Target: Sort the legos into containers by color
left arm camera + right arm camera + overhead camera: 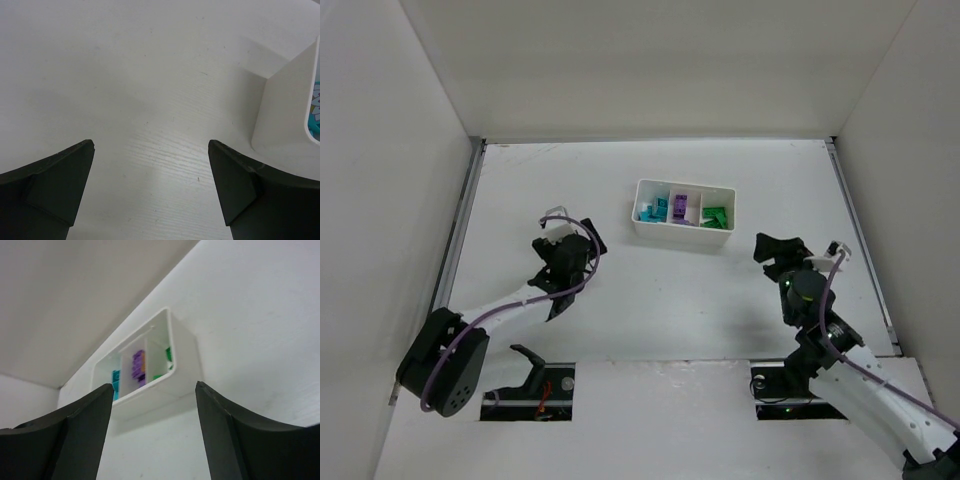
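The white tray (684,237) sits at the table's middle back, split into three compartments. Teal legos (651,209) lie in the left one, purple legos (679,207) in the middle one, green legos (715,217) in the right one. My left gripper (578,262) is open and empty, left of the tray and apart from it. My right gripper (779,254) is open and empty, right of the tray. The left wrist view shows the tray's corner (282,105) with a bit of teal (315,107). The right wrist view shows the tray (170,390) ahead with teal (116,377), purple (137,367) and green (168,355) bricks inside.
White walls enclose the table on the left, back and right. A metal rail (460,215) runs along the left edge and another (855,230) along the right. No loose brick shows on the table surface.
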You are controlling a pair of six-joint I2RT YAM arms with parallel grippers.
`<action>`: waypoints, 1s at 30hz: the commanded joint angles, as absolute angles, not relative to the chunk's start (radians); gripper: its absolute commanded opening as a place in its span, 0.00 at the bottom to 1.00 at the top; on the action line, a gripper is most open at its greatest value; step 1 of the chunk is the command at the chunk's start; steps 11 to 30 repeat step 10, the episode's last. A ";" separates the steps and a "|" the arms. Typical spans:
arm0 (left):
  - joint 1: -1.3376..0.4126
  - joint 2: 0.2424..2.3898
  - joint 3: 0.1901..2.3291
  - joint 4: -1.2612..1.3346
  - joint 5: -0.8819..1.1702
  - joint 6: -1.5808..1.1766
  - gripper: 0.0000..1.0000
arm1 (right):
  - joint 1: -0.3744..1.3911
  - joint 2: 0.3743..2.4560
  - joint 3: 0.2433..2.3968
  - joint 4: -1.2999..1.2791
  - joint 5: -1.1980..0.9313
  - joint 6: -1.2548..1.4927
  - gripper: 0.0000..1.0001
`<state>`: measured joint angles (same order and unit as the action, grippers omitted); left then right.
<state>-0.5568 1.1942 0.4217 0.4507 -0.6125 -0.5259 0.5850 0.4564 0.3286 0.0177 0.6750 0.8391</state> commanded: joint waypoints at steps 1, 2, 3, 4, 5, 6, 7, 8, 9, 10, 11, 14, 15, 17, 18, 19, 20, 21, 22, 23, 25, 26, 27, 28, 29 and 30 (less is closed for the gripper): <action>-0.568 1.226 0.472 0.459 -0.627 -0.529 1.00 | 0.510 0.408 0.293 -0.109 0.749 0.896 0.76; -0.565 1.230 0.476 0.462 -0.626 -0.529 1.00 | 0.486 0.405 0.285 -0.115 0.738 0.896 0.78; -0.565 1.235 0.477 0.468 -0.623 -0.526 1.00 | 0.461 0.406 0.278 -0.115 0.727 0.894 0.82; -0.565 1.238 0.477 0.475 -0.618 -0.522 1.00 | 0.432 0.413 0.273 -0.117 0.715 0.893 0.86; -0.565 1.242 0.477 0.483 -0.612 -0.515 1.00 | 0.412 0.419 0.272 -0.118 0.706 0.890 0.89; -0.564 1.249 0.477 0.489 -0.600 -0.508 1.00 | 0.392 0.425 0.272 -0.120 0.700 0.882 0.91; -0.564 1.259 0.482 0.491 -0.585 -0.505 1.00 | 0.372 0.428 0.270 -0.121 0.701 0.867 0.92; -0.562 1.273 0.489 0.482 -0.571 -0.505 1.00 | 0.351 0.428 0.270 -0.124 0.696 0.864 0.93; -0.564 1.282 0.494 0.476 -0.560 -0.508 1.00 | 0.331 0.428 0.270 -0.123 0.689 0.864 0.93; -0.570 1.285 0.491 0.480 -0.551 -0.514 1.00 | 0.317 0.428 0.270 -0.124 0.677 0.867 0.95; -0.570 1.285 0.491 0.480 -0.551 -0.514 1.00 | 0.317 0.428 0.270 -0.124 0.677 0.867 0.95; -0.570 1.285 0.491 0.480 -0.551 -0.514 1.00 | 0.317 0.428 0.270 -0.124 0.677 0.867 0.95; -0.570 1.285 0.491 0.480 -0.551 -0.514 1.00 | 0.317 0.428 0.270 -0.124 0.677 0.867 0.95; -0.570 1.285 0.491 0.480 -0.551 -0.514 1.00 | 0.317 0.428 0.270 -0.124 0.677 0.867 0.95; -0.570 1.285 0.491 0.480 -0.551 -0.514 1.00 | 0.317 0.428 0.270 -0.124 0.677 0.867 0.95; -0.570 1.285 0.491 0.480 -0.551 -0.514 1.00 | 0.317 0.428 0.270 -0.124 0.677 0.867 0.95; -0.570 1.285 0.491 0.480 -0.551 -0.514 1.00 | 0.317 0.428 0.270 -0.124 0.677 0.867 0.95; -0.570 1.285 0.491 0.480 -0.551 -0.514 1.00 | 0.317 0.428 0.270 -0.124 0.677 0.867 0.95; -0.570 1.285 0.491 0.480 -0.551 -0.514 1.00 | 0.317 0.428 0.270 -0.124 0.677 0.867 0.95; -0.570 1.285 0.491 0.480 -0.551 -0.514 1.00 | 0.317 0.428 0.270 -0.124 0.677 0.867 0.95; -0.570 1.285 0.491 0.480 -0.551 -0.514 1.00 | 0.317 0.428 0.270 -0.124 0.677 0.867 0.95; -0.570 1.285 0.491 0.480 -0.551 -0.514 1.00 | 0.317 0.428 0.270 -0.124 0.677 0.867 0.95; -0.570 1.285 0.491 0.480 -0.551 -0.514 1.00 | 0.317 0.428 0.270 -0.124 0.677 0.867 0.95; -0.570 1.285 0.491 0.480 -0.551 -0.514 1.00 | 0.317 0.428 0.270 -0.124 0.677 0.867 0.95; -0.570 1.285 0.491 0.480 -0.551 -0.514 1.00 | 0.317 0.428 0.270 -0.124 0.677 0.867 0.95; -0.570 1.285 0.491 0.480 -0.551 -0.514 1.00 | 0.317 0.428 0.270 -0.124 0.677 0.867 0.95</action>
